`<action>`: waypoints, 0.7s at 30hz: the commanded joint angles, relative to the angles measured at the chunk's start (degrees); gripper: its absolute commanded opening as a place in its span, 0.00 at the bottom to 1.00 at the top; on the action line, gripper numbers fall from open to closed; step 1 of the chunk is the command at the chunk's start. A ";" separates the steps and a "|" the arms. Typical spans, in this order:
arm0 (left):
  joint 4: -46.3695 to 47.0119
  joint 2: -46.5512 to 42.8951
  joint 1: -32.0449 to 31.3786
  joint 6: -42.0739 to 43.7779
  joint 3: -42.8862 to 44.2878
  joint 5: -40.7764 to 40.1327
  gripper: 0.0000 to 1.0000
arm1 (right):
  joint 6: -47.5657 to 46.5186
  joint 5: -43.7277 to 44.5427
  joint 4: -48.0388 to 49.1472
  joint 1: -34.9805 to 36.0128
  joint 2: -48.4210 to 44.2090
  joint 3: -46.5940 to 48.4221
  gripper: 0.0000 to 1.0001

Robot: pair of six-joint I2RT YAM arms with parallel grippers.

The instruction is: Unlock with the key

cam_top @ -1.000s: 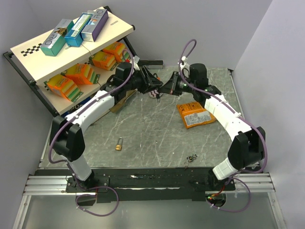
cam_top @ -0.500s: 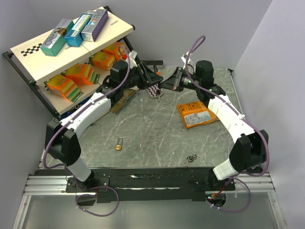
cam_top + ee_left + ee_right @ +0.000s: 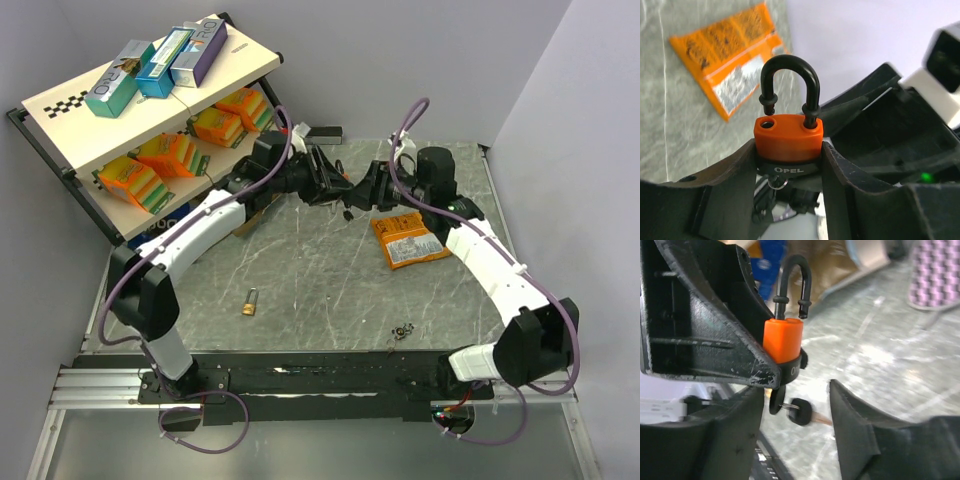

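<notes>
Left hand (image 3: 789, 159) clamped on orange padlock (image 3: 788, 136), up off the desk (image 3: 300, 270) near 12 o'clock. Shackle (image 3: 790, 70) looks popped, one leg out. Right hand (image 3: 796, 412) open, fingers flanking key (image 3: 801, 415) dangling at lock's 6 o'clock. Unlock likely done; next, back right hand away.

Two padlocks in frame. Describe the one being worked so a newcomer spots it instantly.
At the far middle of the table, where the two arms meet, look between the left arm's fingers. The orange padlock clamped there has a black shackle and a key underneath; the brass padlock lies loose nearer the arm bases.
</notes>
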 commanded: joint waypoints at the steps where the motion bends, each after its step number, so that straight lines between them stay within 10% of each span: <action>1: -3.63 2.41 0.23 0.39 3.83 4.68 0.01 | -5.85 6.78 -1.46 -0.09 -6.37 -2.69 0.64; 11: -2.76 1.63 2.07 8.57 0.15 6.26 0.01 | -8.93 3.99 -5.77 -1.67 -14.21 -4.91 0.80; 21: 4.27 -6.19 2.51 21.76 -7.49 28.12 0.01 | -8.68 -13.50 -3.59 -2.99 -8.51 6.17 0.90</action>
